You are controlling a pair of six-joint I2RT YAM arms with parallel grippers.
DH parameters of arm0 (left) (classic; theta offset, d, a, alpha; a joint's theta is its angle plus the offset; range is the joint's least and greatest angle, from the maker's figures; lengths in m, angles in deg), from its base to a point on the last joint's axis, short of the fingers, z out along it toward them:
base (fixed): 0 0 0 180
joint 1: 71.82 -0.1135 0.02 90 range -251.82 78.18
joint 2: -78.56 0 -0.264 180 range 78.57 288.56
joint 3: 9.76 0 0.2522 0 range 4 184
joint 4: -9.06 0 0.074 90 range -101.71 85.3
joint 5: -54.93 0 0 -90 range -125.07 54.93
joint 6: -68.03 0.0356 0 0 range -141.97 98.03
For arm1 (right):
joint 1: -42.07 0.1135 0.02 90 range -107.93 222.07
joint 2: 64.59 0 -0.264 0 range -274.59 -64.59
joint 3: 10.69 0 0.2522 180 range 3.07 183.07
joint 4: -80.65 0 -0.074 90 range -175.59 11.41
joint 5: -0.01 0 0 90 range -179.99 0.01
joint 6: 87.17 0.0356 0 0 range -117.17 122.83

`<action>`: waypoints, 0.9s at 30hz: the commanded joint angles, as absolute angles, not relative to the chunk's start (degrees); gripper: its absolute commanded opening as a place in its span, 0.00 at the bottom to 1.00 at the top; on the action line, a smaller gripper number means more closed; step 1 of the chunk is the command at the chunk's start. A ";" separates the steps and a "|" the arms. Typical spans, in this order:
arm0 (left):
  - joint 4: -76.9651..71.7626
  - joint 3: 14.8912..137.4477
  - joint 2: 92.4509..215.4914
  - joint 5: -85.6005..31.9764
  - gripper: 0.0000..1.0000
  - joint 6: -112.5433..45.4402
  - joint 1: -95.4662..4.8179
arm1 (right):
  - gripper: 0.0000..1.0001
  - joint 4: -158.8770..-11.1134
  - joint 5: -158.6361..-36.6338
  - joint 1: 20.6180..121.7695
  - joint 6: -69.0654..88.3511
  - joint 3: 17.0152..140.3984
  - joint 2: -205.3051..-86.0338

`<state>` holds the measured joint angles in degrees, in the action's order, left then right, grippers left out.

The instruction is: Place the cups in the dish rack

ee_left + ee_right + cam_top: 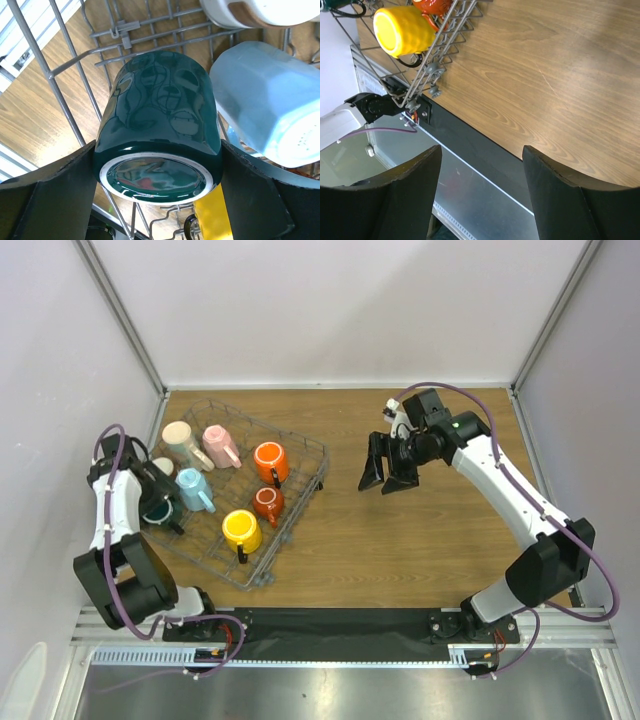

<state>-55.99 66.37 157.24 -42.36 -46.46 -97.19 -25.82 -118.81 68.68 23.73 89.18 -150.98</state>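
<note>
The grey wire dish rack (289, 519) sits on the left of the table. Several cups rest in it: cream (178, 435), pink (217, 443), orange (270, 460), small red (267, 502), yellow (241, 529) and light blue (190, 485). My left gripper (160, 502) is at the rack's left edge. In the left wrist view it (157, 170) is shut on the dark green cup (160, 125), base towards the camera, both fingers pressed to its sides above the rack wires (65, 95). My right gripper (388, 480) hangs open over bare wood right of the rack, nothing between its fingers (395, 195).
In the left wrist view the light blue cup (270, 110) lies close on the right of the green one, the cream cup (260, 10) beyond and the yellow cup (215, 220) below. The right wrist view shows the rack's corner (437, 50), the yellow cup (402, 30) and the table's near edge.
</note>
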 commanded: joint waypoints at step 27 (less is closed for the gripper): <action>-57.09 68.68 167.07 -44.21 0.20 -49.57 -98.98 | 0.72 -23.19 -118.21 65.53 23.04 94.21 -152.74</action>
<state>-54.72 66.94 166.22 -42.97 -49.37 -98.39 -23.83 -118.79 65.84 23.73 91.19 -152.27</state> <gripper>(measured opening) 0.917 0.718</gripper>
